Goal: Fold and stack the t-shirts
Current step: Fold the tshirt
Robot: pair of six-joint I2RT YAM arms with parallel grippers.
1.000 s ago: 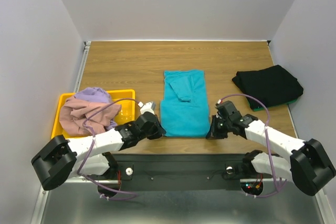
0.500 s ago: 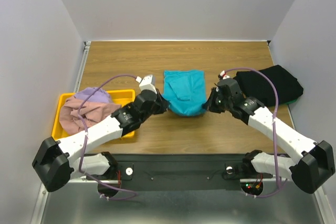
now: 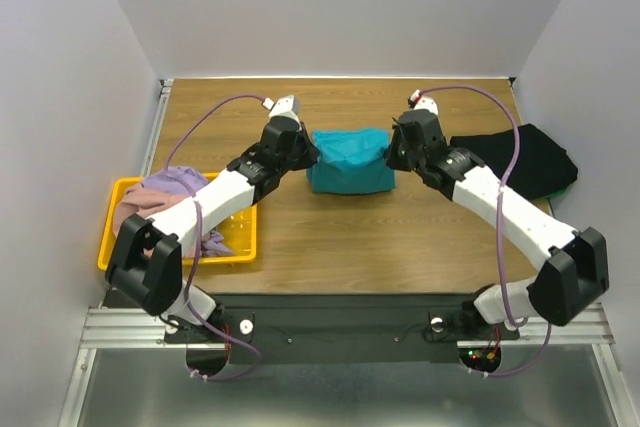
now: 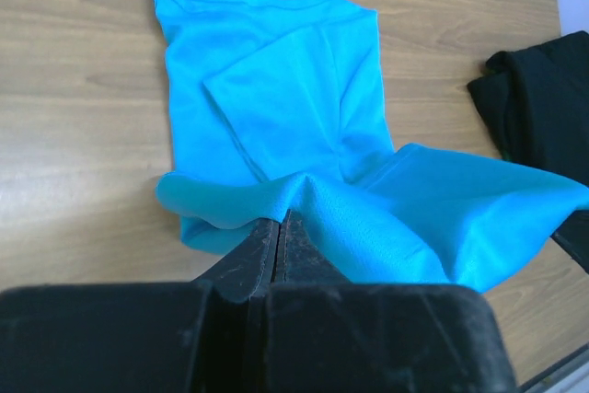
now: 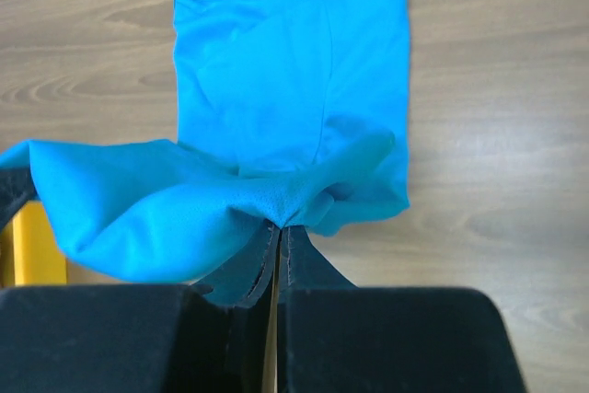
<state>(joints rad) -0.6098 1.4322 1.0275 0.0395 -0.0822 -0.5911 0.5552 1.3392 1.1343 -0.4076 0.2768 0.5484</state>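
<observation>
My left tool [image 3: 306, 154] clamps the teal shirt [image 3: 348, 165] at its left corner and my right tool [image 3: 391, 154] at its right, holding that edge raised above the tabletop [image 3: 330, 237].

This looks like a robot test cell in a laboratory. Plain white panels [image 3: 330, 7] close the wooden table [image 3: 330, 237] at nine, twelve and three o'clock. At six o'clock a white left arm [image 3: 215, 192] and right arm [image 3: 500, 212] are bolted to a black base plate [image 3: 340, 322] beside an aluminium rail [image 3: 120, 322], with purple cables [image 3: 225, 107] and small lit electronics [image 3: 480, 355].
</observation>
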